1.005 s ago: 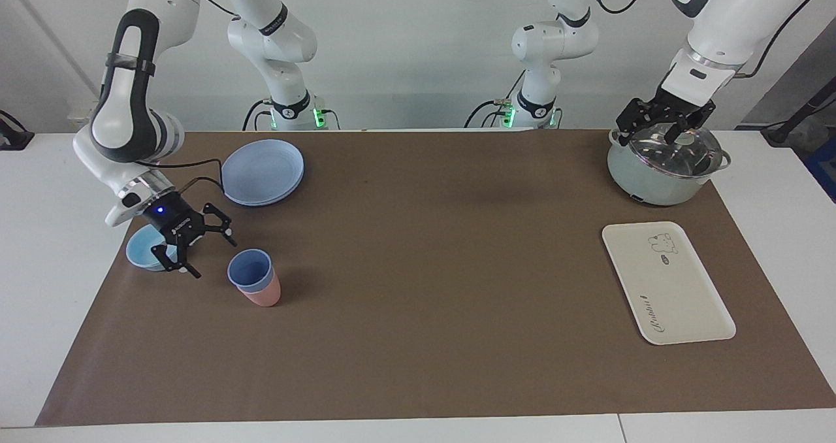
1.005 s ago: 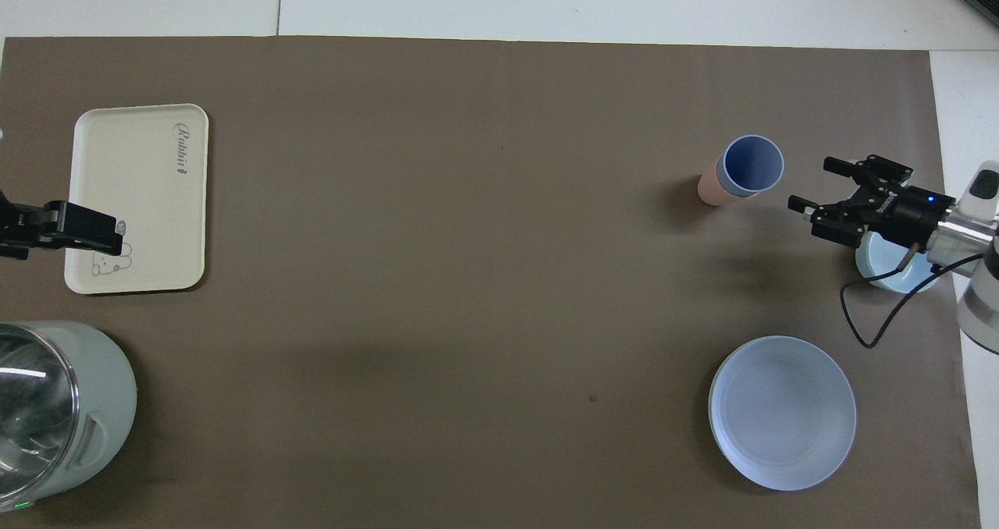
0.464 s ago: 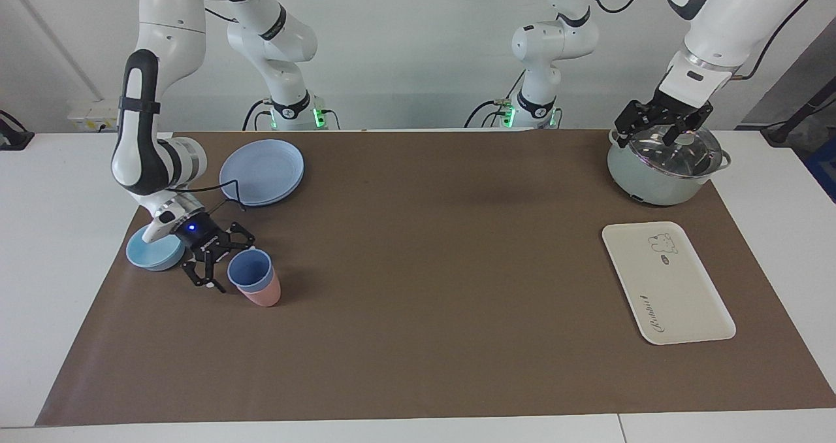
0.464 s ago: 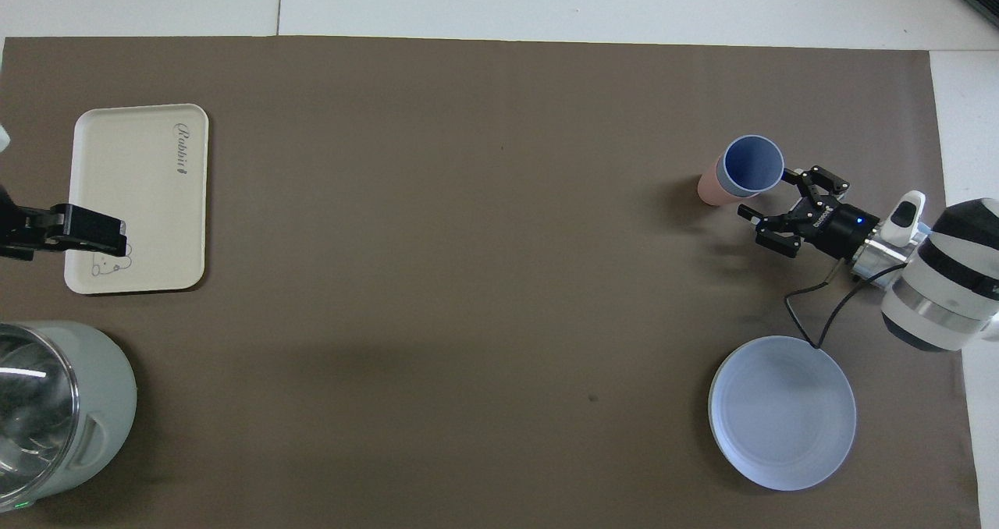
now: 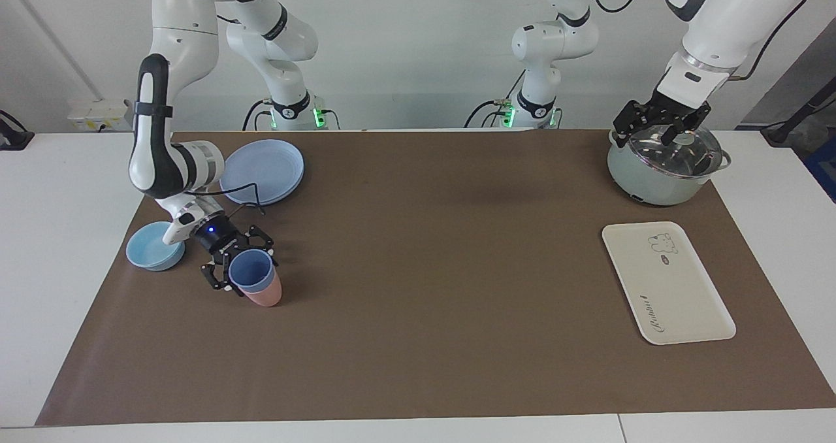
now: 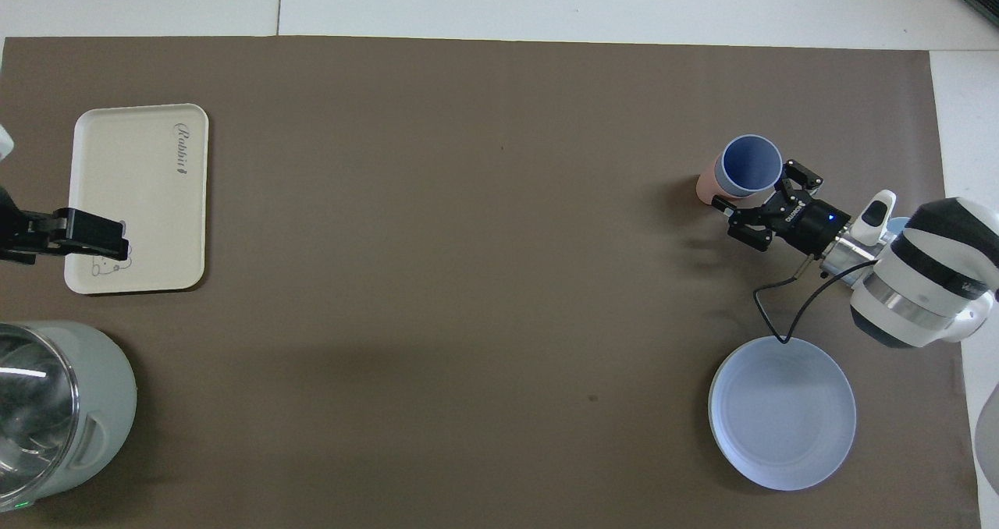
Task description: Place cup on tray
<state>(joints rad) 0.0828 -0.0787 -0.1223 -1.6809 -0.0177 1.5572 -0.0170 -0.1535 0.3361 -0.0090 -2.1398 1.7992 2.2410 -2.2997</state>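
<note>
The periwinkle-blue cup (image 5: 250, 268) (image 6: 751, 165) stands upright, nested inside a salmon-pink cup (image 5: 264, 295) (image 6: 706, 189), toward the right arm's end of the table. My right gripper (image 5: 243, 274) (image 6: 757, 192) is low at the table and open, one finger on each side of the nested cups. Contact cannot be made out. The cream-white tray (image 5: 679, 299) (image 6: 133, 193), with a bear drawing and script, lies toward the left arm's end with nothing on it. My left gripper (image 5: 656, 132) (image 6: 109, 242) hangs open high above the tray's pot-side end and waits.
A pale-green pot (image 5: 653, 178) (image 6: 55, 404) with a glass lid stands nearer to the robots than the tray. A round blue plate (image 5: 264, 168) (image 6: 780, 412) and a light-blue bowl (image 5: 153, 247) (image 6: 899, 225) lie close to the cups, under the right arm.
My right gripper has swung from over the bowl, lower and toward the cups, and now straddles them, still open. The left gripper has barely shifted high above the tray's end. The cups have not moved.
</note>
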